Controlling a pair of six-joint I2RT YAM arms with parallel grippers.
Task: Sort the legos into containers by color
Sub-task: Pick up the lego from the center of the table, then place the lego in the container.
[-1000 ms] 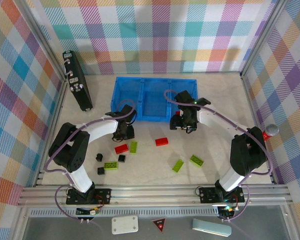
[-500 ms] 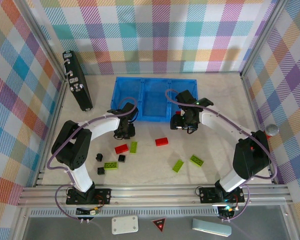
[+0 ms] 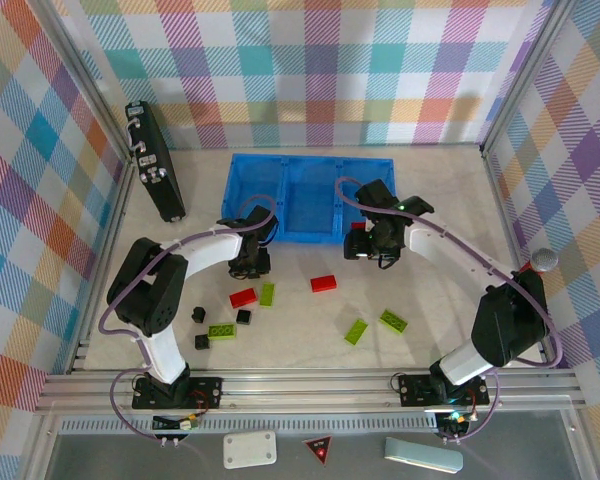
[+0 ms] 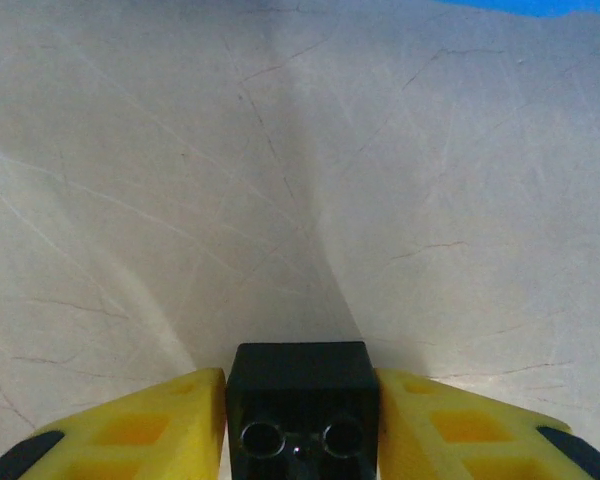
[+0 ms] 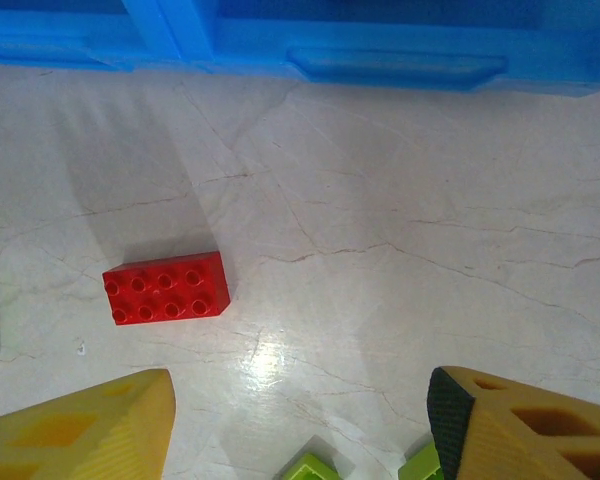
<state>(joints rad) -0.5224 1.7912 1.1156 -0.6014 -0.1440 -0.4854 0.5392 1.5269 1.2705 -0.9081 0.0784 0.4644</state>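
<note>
Pale marbled surface (image 3: pixel 450 200) carries everything. Long blue tray (image 3: pixel 307 195) with three square compartments lies at the far middle; in the right wrist view its near wall (image 5: pixel 380 50) runs along the top edge. Black case (image 3: pixel 154 160) lies at the far left, well apart from the tray. Left arm reaches to the tray's near-left corner. Left tool (image 3: pixel 248 262) sits just outside the near wall and is clenched on a black cube (image 4: pixel 300 370), which is pinched between the two yellow fingers (image 4: pixel 130 435) over bare surface; whether the cube touches the surface, cannot tell. Right arm reaches toward the near wall of the right compartment. Right tool (image 3: pixel 372 248) is released, fingers wide apart and nothing gripped. One red brick lies in the tray's right compartment; all other bricks lie loose on the surface in front of the tray. Green bricks: two near the right arm (image 3: pixel 356 331), one near the left arm's base and one just beside a red brick (image 3: pixel 243 297) below the left tool. Third red brick (image 3: pixel 323 283) lies between the two tools; the right wrist view shows a red brick (image 5: pixel 166 287), studs up, ahead and left of the fingers. Three loose black cubes (image 3: pixel 197 314) cluster near the left arm, close to the nearest green brick
</note>
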